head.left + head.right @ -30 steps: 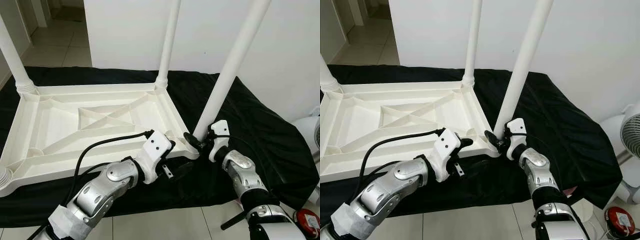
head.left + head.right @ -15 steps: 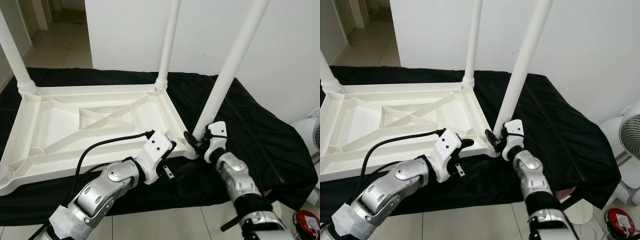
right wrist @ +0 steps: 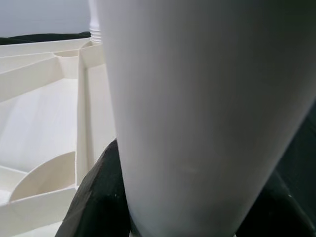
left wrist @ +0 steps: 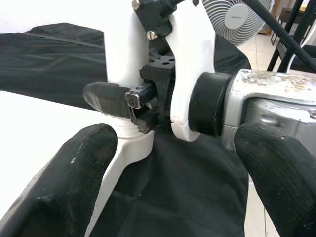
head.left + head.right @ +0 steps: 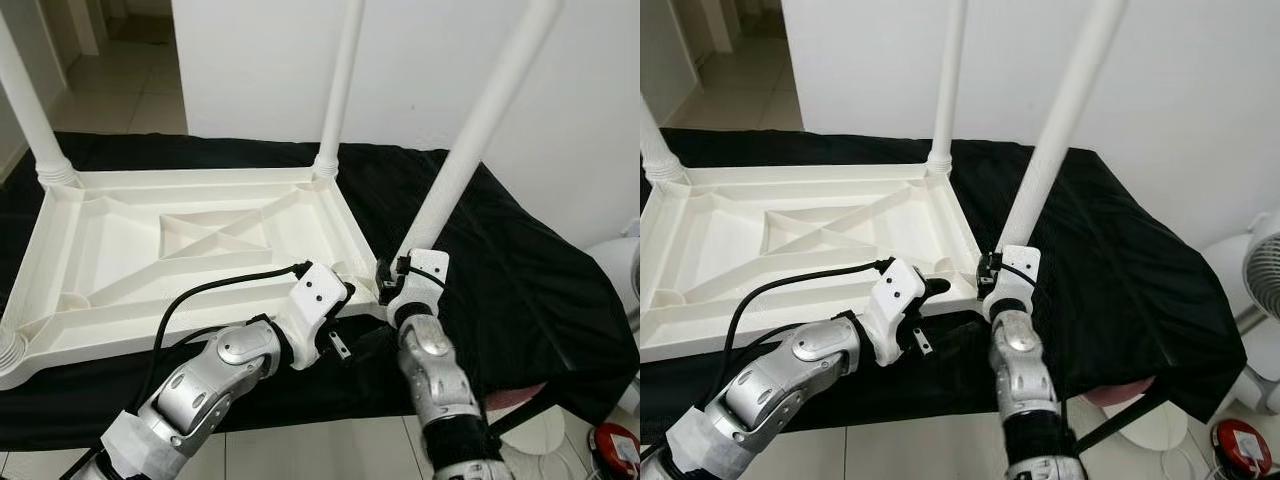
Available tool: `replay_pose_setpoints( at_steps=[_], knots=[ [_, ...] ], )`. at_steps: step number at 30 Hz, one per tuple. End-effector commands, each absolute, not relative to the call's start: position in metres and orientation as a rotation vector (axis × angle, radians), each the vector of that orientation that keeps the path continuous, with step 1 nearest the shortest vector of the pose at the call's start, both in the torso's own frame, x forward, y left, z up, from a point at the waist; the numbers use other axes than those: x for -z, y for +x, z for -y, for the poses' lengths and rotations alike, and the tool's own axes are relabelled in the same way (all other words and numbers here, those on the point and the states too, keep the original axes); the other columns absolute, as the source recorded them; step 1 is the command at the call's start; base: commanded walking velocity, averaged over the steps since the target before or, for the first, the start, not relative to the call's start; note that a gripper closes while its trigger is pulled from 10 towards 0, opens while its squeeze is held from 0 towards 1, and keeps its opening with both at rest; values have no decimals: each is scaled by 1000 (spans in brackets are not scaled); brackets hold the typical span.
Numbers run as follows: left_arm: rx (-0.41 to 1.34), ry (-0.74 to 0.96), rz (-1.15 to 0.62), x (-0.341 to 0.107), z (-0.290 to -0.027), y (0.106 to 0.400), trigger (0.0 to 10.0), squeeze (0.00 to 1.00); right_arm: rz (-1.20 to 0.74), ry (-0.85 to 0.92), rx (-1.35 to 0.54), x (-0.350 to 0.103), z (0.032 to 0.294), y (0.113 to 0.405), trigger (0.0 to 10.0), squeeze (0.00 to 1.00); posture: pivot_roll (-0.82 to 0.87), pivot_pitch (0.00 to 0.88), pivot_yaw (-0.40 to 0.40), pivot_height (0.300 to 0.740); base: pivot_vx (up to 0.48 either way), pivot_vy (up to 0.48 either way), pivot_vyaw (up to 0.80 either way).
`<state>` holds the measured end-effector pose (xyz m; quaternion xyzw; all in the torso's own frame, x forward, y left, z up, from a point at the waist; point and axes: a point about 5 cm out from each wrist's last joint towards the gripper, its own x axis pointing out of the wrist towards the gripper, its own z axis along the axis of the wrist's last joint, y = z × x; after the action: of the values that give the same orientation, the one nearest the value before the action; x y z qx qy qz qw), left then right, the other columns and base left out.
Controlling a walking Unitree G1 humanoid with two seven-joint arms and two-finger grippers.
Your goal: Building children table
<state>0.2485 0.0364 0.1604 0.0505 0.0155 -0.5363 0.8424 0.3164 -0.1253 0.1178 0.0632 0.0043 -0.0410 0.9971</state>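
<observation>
Plainly the white children's table top (image 5: 190,250) lies upside down on a black cloth (image 5: 520,270), its ribbed underside up, with legs already standing at the far corners and the near-right leg (image 5: 470,150) leaning in its corner socket. Moulded hollow plastic like this should be light and stiff, but smooth and rather slippery, and a long leg levers hard on its socket, so the sensible hold is low, just above the ribbed collar. That is where the right claw (image 4: 126,101) sits, its black fingers (image 3: 98,197) clamped on either side of the leg's base. The left claw (image 5: 345,335) hovers beside the near-right corner with its fingers spread apart, holding nothing. Room is tight: the corner lies close to the cloth's front edge, the two wrists nearly touch, and a white wall (image 5: 1200,90) stands just behind the leaning leg. A fan (image 5: 1258,275) stands to the right.
</observation>
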Motion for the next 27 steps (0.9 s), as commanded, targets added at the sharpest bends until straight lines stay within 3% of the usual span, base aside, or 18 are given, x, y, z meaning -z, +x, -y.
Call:
replay_pose_setpoints(
  at_steps=[1,11,12,20,25,26,27],
  knots=[
    [1249,120,-39,-159,-32,242,10000,0,-65,143,112,-105,126,311,10000,0,-5,0,-123,740,0,0,0],
    [1250,122,-39,-158,-33,242,10000,0,-51,135,89,-113,125,311,10000,0,0,0,-124,740,0,0,0],
    [1248,120,-38,-159,-33,242,10000,0,-37,137,83,-116,126,311,10000,1000,-1,0,-124,740,0,0,0],
    [1248,119,-39,-158,-33,242,10000,0,-14,173,51,-120,127,310,10000,1000,-8,0,-122,740,0,0,0],
    [1248,111,-25,-162,-29,245,10000,0,9,190,-113,-125,131,312,10000,1000,-25,0,-118,740,0,0,0],
    [1248,112,-24,-162,-29,245,10000,0,7,177,-162,-125,132,312,10000,231,-28,0,-114,740,0,0,0],
    [1248,112,-24,-162,-29,245,10000,0,7,177,-162,-125,132,312,10000,231,-28,0,-114,740,0,0,0]
  ],
)
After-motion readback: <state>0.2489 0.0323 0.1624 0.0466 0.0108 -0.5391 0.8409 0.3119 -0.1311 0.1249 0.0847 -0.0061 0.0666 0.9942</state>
